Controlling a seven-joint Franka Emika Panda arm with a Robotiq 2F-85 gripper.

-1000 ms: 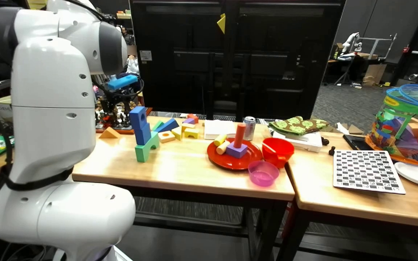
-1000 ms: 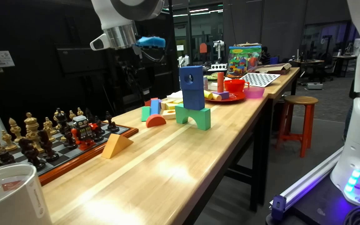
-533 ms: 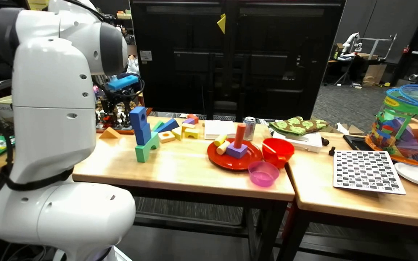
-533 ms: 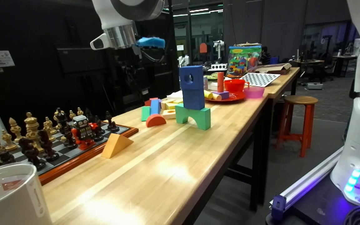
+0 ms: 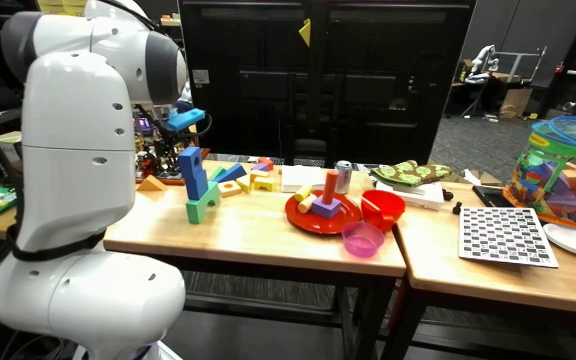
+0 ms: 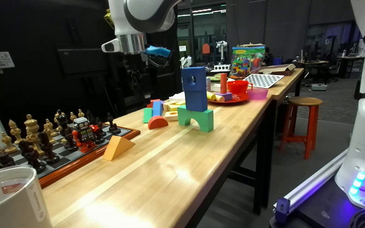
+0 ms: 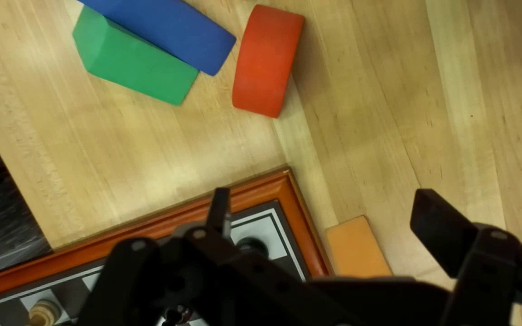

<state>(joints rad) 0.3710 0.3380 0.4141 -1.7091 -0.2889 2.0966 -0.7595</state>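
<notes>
My gripper point(image 7: 323, 203) is open and empty, with its two dark fingers wide apart in the wrist view. It is above the table, over the corner of the chessboard point(image 7: 302, 222) and an orange wedge block point(image 7: 358, 249). It touches nothing that I can see. In an exterior view the dark gripper point(image 6: 136, 79) hangs against a black background. A red half-round block point(image 7: 268, 61), a blue block point(image 7: 175, 29) and a green block point(image 7: 136, 63) lie ahead in the wrist view. A stack of two blue blocks point(image 6: 195, 90) stands on a green arch point(image 6: 198, 117).
A red plate point(image 5: 303, 222) holds a purple block with a red cylinder upright on it and two lying cylinders. A red cup point(image 5: 382, 207) and a pink bowl point(image 5: 363, 240) stand beside it. Chess pieces and a toy robot point(image 6: 84, 134) stand on the chessboard. A white mug point(image 6: 11, 196) is near.
The arm and gripper have shifted right in both exterior views, and slightly down. The blocks and other objects have not moved.
</notes>
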